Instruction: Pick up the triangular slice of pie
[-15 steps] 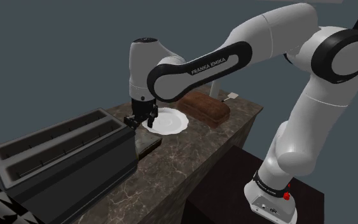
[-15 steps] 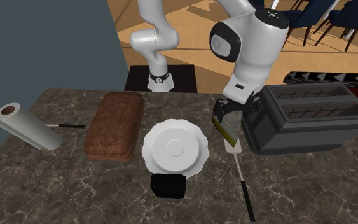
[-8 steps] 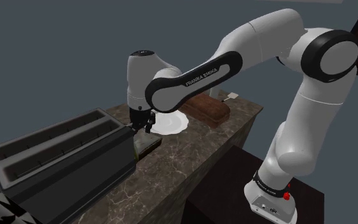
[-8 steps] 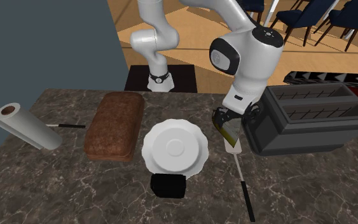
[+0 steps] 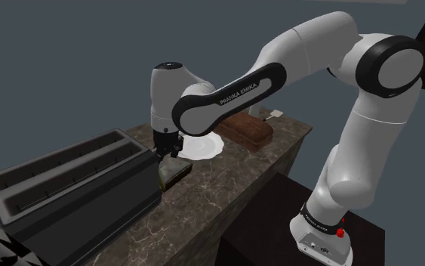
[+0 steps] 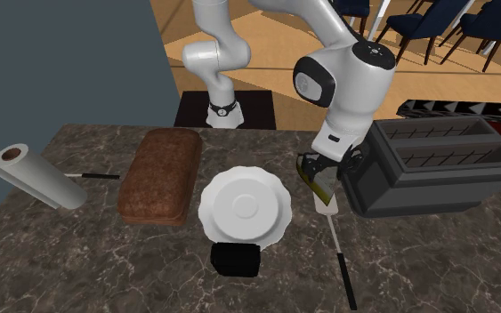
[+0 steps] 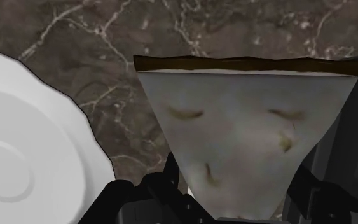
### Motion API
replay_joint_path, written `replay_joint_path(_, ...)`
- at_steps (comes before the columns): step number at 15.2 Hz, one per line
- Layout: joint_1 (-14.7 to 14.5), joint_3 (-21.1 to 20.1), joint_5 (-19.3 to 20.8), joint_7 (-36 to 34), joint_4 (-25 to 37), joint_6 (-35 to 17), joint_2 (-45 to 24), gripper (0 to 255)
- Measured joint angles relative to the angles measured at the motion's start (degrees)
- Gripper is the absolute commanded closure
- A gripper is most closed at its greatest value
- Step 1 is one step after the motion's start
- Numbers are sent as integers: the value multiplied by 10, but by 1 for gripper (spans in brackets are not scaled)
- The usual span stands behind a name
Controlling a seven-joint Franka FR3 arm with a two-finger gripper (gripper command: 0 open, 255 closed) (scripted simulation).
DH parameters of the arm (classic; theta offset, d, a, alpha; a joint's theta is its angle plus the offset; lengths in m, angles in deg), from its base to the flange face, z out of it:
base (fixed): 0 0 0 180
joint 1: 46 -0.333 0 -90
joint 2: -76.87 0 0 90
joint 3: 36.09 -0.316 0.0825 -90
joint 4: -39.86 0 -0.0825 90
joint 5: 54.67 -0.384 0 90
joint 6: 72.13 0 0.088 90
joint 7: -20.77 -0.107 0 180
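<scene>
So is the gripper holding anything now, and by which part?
Cannot be told: the gripper straddles the pointed end of the pie slice, but whether it grips is unclear.

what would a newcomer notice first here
The big white arm arches over the dark veined counter, its claw low over a pale triangular pie slice. The slice lies between a black toaster and a scalloped white plate.

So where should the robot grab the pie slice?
Probably across its two slanted sides near the narrow tip, coming down from above. The pie slice lies flat between the toaster and the plate, so its top is the open side, and the tip is its narrowest part.
</scene>
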Motion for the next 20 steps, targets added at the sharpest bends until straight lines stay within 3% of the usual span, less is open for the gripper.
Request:
replay_joint_path(6,-1,-1,-3,1,3,9,3,255)
replay_joint_path(20,2,-1,-24,16,67,107,40,255)
